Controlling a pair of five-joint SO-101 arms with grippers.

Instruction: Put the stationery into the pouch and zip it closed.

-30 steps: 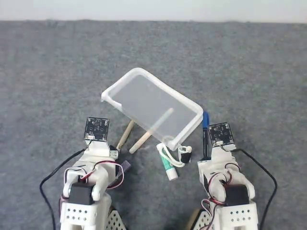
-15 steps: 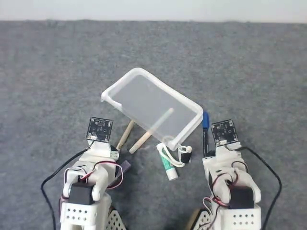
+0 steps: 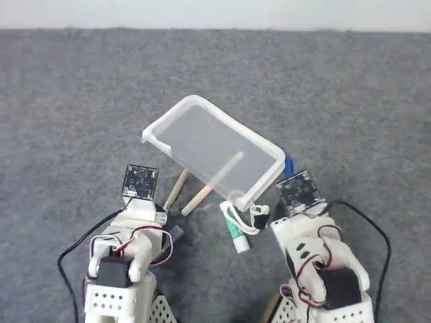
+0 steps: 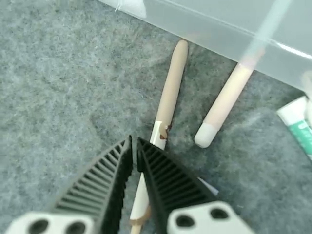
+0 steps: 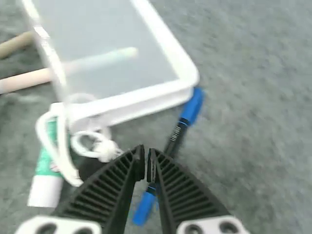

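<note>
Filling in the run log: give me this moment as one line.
left gripper: shut, over tan stick | right gripper: shut, over blue pen | pouch: on grey table

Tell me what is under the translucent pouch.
One pale stick passes the pouch's near edge and shows through it as a faint streak; under or inside, I cannot tell. Its covered end is visible. The second stick stops at that edge.

A robotics lab bench, by the look of it: the left arm and right arm, motors exposed, stand at the near edge of a table covered in grey felt, with a plain pale wall behind its far edge.
</note>
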